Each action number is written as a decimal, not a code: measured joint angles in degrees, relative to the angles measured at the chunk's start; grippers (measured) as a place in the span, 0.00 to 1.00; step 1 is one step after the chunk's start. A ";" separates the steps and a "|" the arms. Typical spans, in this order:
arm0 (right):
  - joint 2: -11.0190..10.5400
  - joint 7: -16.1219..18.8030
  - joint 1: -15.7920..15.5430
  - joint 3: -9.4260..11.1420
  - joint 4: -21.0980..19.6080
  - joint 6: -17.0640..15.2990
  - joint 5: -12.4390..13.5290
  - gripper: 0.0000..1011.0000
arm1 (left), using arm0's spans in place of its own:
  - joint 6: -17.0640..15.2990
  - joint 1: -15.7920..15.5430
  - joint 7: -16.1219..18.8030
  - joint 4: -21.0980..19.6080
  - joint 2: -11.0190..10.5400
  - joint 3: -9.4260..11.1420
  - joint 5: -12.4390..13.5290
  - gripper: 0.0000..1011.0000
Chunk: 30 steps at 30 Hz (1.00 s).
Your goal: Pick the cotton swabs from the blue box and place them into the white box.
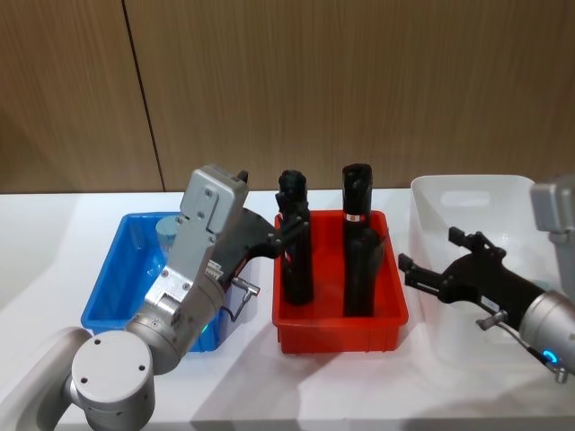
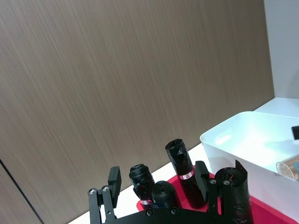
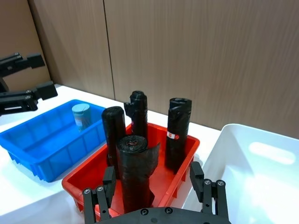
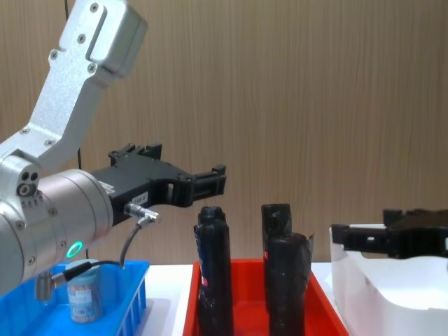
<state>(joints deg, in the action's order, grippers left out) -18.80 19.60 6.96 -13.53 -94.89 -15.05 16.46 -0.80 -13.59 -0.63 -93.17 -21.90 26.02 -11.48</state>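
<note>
Bright even overhead light, soft faint shadows

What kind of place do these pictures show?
Probably an indoor robot test bench: a white table against a wood-panel wall, a blue box, red crate and white box in a row, with the left gripper and right gripper open above them.

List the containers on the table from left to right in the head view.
blue box, with a tub of cotton swabs in it → red crate → white box
</note>
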 joint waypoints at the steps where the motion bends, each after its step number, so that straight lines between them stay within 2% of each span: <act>1: 0.17 0.24 0.26 -0.11 0.29 -0.27 -0.20 0.99 | 0.00 0.00 0.00 0.00 0.00 0.00 0.00 0.99; 15: 3.35 1.54 4.64 -2.19 5.95 -2.71 -3.26 0.99 | 0.00 0.00 0.00 0.00 0.00 0.00 0.00 0.99; 30: 6.60 0.17 8.05 -3.99 11.86 -2.89 -4.80 0.99 | 0.00 0.00 0.00 0.00 0.00 0.00 0.00 0.99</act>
<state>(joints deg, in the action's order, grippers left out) -12.20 19.77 15.00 -17.53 -83.03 -17.95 11.67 -0.79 -13.59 -0.63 -93.17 -21.89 26.03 -11.48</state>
